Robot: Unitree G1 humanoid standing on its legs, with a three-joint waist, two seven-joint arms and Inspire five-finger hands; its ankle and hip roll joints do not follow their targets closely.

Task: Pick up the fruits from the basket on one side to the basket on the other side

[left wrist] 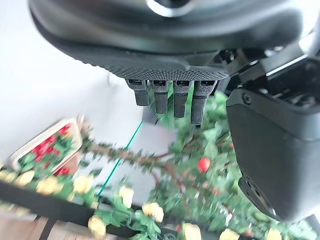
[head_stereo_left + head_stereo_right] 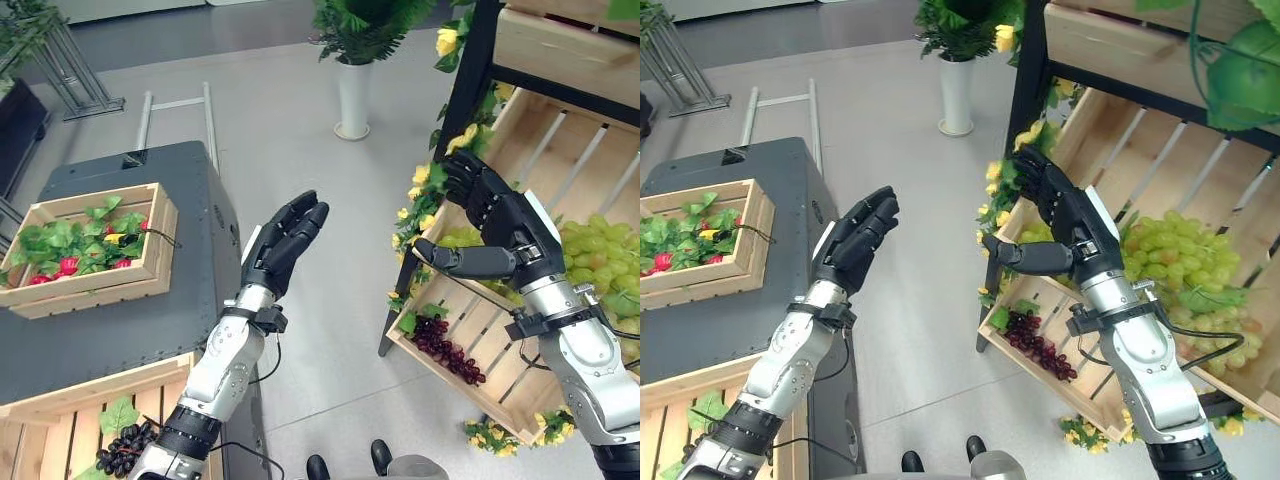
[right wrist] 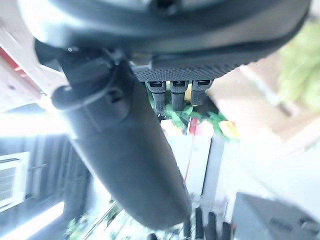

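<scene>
Silver-grey arm shells, black ribbed wrist collars. Left hand [image 2: 283, 245] and right hand [image 2: 490, 215]: matte black, segmented fingers; palms with textured grip surface.

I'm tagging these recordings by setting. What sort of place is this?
Probably a mock produce stall set up indoors: wooden crates on a dark shelf hold green grapes and dark grapes, another crate of fruit among leaves sits on a grey cabinet, all on a plain grey floor.

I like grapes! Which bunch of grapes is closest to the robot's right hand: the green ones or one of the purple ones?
The green grapes, piled in the crate right beside the right hand. The dark purple bunch lies lower in the slatted crate, and another purple bunch sits far across, by the left arm.
</scene>
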